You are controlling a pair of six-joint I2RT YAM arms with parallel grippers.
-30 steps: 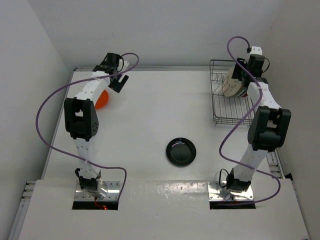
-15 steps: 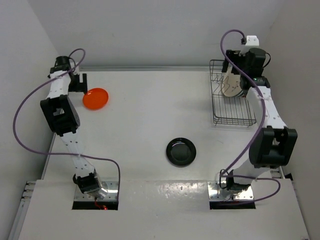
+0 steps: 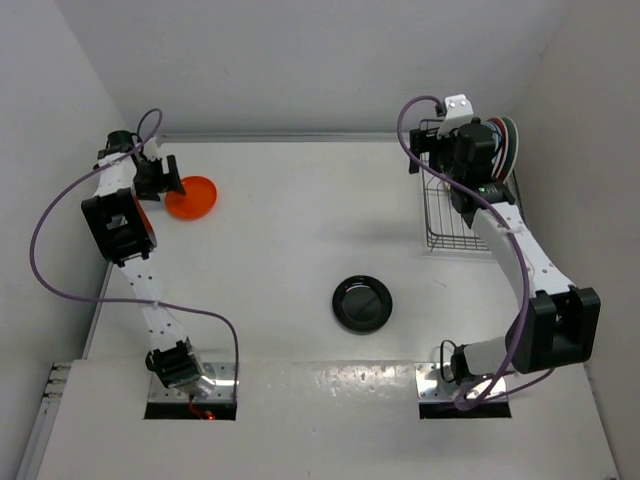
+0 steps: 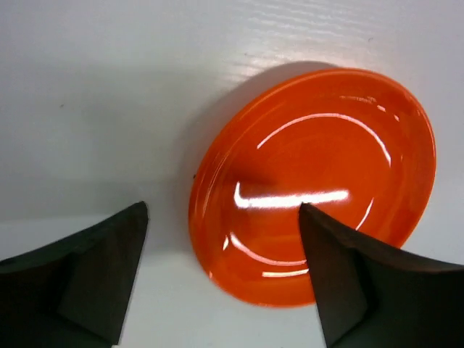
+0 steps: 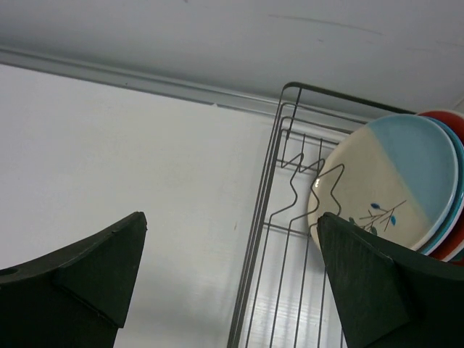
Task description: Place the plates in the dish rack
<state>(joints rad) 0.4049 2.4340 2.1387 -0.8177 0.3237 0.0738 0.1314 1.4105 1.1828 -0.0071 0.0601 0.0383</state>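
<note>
A small orange plate (image 3: 192,197) (image 4: 312,181) lies flat at the table's far left. My left gripper (image 3: 165,178) (image 4: 222,210) hangs open just above its left rim, one finger over the plate and the other over bare table. A glossy black plate (image 3: 362,303) lies near the table's middle. At the back right stands the dish rack (image 3: 462,215) (image 5: 279,217). A cream-and-blue plate (image 5: 388,188) stands upright in its far end, with red plates (image 5: 446,116) (image 3: 508,145) behind it. My right gripper (image 3: 462,160) (image 5: 232,217) is open and empty above the rack's left side.
White walls close in the table at the back, left and right. The rack's near slots (image 3: 465,228) hold nothing. A purple cable (image 3: 415,115) loops off each arm.
My right gripper has opened, left the cream-and-blue plate standing in the rack and pulled back to the left. My left gripper swung left and came down at the orange plate's rim.
</note>
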